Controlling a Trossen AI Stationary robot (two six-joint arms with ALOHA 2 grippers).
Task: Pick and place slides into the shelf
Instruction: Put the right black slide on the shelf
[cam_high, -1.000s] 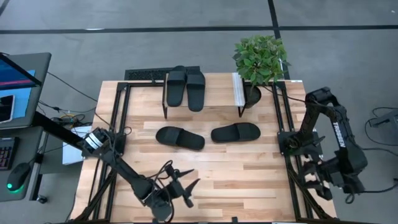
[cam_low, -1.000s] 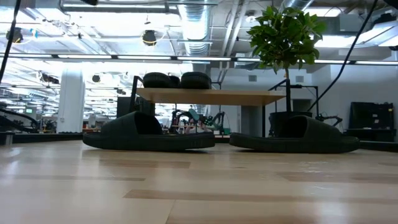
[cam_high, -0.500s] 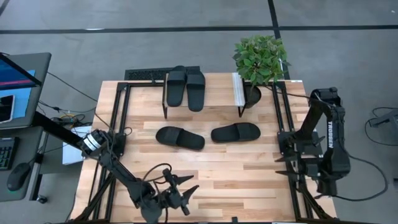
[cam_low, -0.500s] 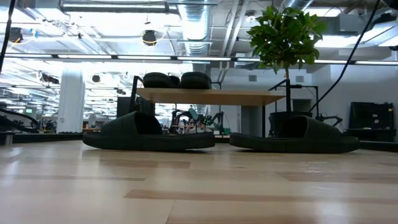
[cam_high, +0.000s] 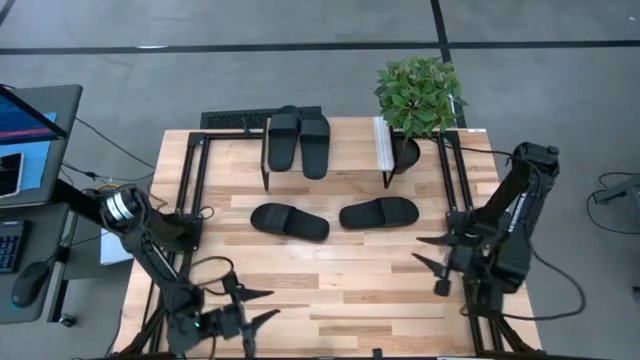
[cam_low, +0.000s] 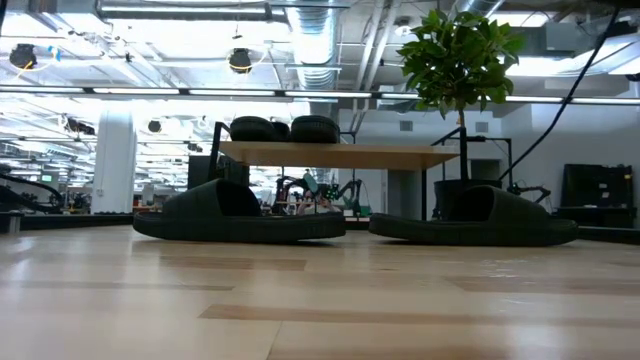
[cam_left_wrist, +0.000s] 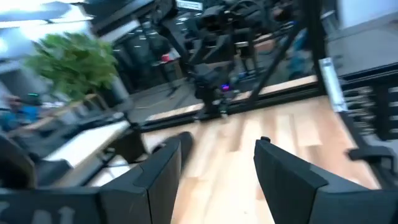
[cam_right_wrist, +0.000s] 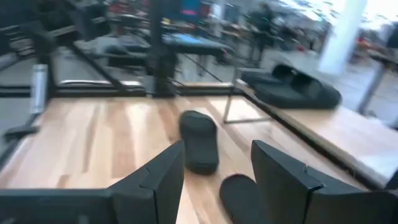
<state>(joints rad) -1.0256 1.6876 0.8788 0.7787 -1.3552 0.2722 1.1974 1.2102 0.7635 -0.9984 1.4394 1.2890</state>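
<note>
Two black slide sandals (cam_high: 298, 140) sit side by side on top of the low wooden shelf (cam_high: 350, 150) at the far side of the table (cam_high: 330, 290), and in the low view they show as two dark humps on the shelf board (cam_low: 340, 154). The other two lie flat on the tabletop in front of the shelf, close to each other but not touching: the left slide (cam_high: 289, 221) angled a little, the right slide (cam_high: 378, 213) almost end to end with it; from table height the left slide (cam_low: 238, 215) and the right slide (cam_low: 472, 217) stand in front of the shelf's thin black legs. A potted plant (cam_high: 418, 97) stands at the shelf's right end, beside its pale strip. The left gripper (cam_high: 238, 309) hangs near the table's front left corner, well away from every slide, its fingers (cam_left_wrist: 155, 180) spread apart with nothing between them. The right gripper (cam_high: 432, 265) is out by the table's right edge, near the frame rail, fingers also spread and empty; its wrist view looks across the boards at the right slide (cam_right_wrist: 200, 140), the left slide (cam_right_wrist: 244, 196) and the pair on the shelf (cam_right_wrist: 292, 86). To the left of the table there is a desk with a monitor (cam_high: 25, 118).
</note>
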